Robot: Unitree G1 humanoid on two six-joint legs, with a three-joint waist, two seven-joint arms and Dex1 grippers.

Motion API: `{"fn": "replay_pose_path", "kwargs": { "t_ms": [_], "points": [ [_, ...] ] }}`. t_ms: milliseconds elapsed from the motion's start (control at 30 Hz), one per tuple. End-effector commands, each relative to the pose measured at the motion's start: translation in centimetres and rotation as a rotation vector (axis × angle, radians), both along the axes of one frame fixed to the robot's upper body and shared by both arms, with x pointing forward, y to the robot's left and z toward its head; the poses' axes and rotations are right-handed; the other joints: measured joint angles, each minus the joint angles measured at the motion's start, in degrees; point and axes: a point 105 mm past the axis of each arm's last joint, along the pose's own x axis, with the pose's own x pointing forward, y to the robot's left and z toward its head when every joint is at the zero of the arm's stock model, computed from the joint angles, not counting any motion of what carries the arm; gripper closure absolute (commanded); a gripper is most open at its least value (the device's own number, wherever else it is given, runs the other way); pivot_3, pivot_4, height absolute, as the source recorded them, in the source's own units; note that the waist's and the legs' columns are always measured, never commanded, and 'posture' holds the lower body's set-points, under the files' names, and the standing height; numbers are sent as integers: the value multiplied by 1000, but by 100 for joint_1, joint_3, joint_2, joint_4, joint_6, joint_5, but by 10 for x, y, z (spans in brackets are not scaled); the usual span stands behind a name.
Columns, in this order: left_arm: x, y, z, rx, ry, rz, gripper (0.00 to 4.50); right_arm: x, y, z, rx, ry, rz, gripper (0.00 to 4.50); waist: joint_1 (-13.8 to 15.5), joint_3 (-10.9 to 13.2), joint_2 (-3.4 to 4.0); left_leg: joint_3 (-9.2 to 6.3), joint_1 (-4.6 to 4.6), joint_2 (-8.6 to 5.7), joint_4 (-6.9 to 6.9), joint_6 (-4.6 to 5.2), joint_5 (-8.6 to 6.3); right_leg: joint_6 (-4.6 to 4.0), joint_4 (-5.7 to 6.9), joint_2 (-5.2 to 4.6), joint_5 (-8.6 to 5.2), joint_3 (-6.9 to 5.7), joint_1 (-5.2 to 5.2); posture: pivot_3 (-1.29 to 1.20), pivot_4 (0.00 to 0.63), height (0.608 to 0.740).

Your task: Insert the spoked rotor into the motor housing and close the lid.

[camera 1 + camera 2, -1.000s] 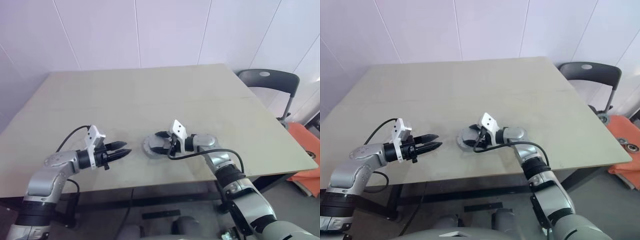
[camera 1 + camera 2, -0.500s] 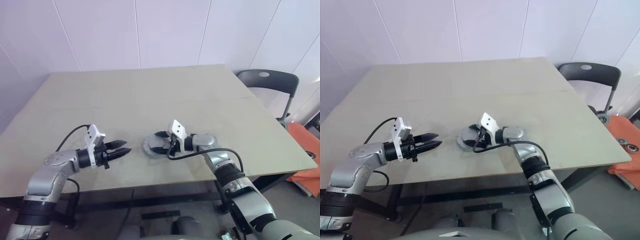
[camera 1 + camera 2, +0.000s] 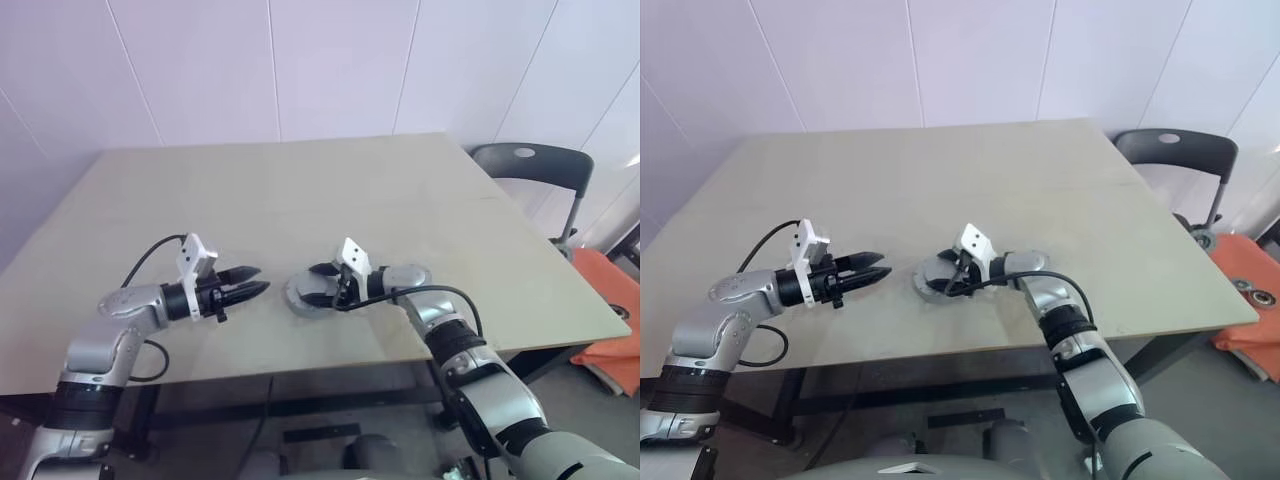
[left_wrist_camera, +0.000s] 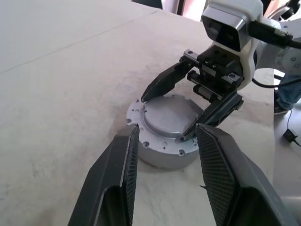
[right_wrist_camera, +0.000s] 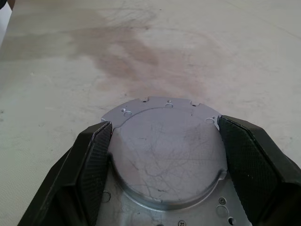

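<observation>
One broad, pale beige, rectangular counter takes up most of the head views, with white panelled wall behind it. Off its far corner at about 2 o'clock stands a dark grey chair with a curved back on thin metal legs. Below that, near 4 o'clock, an orange object lies on the floor; what it is cannot be told.

Both arms reach in over the near edge, each trailing a looping black cable.

The left hand hovers at 9 o'clock of the workpiece and points toward it. Its two black fingers are partly spread and hold nothing. A strip of bare counter separates its tips from the metal.

The right hand comes in from 3 o'clock, facing the left one. Its fingers are spread wide and lie over the top of the workpiece, one on either side of the raised middle. Whether they press on it cannot be told. They cover much of the upper face.

The motor housing, a short, round, silver metal cup, stands upright on the counter near the front edge, about midway between the arms.

The lid, a flat, round, grey metal disc with small holes along its rim, sits on top of the housing and hides its inside.
</observation>
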Motion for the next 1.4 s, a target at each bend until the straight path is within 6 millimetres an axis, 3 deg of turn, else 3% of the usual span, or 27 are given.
{"fn": "replay_pose_path", "kwargs": {
  "t_ms": [33, 333, 533, 767, 900, 1100, 1400],
  "points": [
    [3, -2, 8, 2, -36, -10, 2429, -6, -4, -25, -83, 40, -10, 1279, -27, 0, 1, 0, 1, 0, 0, 0, 0, 0, 0, -1, 0, 0, 1, 0, 0, 740],
    [3, -4, 6, 3, -36, -16, 2429, -6, -4, -28, -87, 35, -9, 1279, -103, 0, 0, -3, 1, 0, -1, 0, 0, 7, -1, -4, 4, 4, 2, 0, 0, 740],
    [3, -18, -9, 24, -26, -54, 2429, -5, -5, -27, -88, 32, -8, 1279, -102, -1, 0, -3, 3, 0, 0, 0, 0, 4, -1, -5, 2, 4, 7, 0, 0, 740],
    [23, -42, -37, 15, 15, -37, 2429, -5, -6, -28, -84, 44, -13, 1279, -99, -3, 0, -6, 7, -1, 2, 0, 0, 5, -1, -2, 3, 4, 12, 0, 0, 740],
    [31, -50, -35, 4, 3, -40, 2429, -5, -9, -29, -87, 40, -24, 1279, -104, -4, -2, -5, 2, -2, 1, 0, 0, 15, -2, 0, 9, 5, 6, 0, 0, 740],
    [37, -44, -29, -5, -6, -25, 4351, -4, -11, -29, -86, 39, -39, 1279, -100, -4, -1, -7, 1, -2, 1, 0, 0, 15, -3, -2, 8, 4, 7, 0, 0, 740],
    [38, -53, -35, -3, 7, -41, 4475, -4, -12, -29, -85, 34, -45, 1279, -99, -4, -1, -8, 0, -2, 0, 0, 0, 15, -5, -4, 8, 4, 6, 0, 0, 740]
  ]
}}
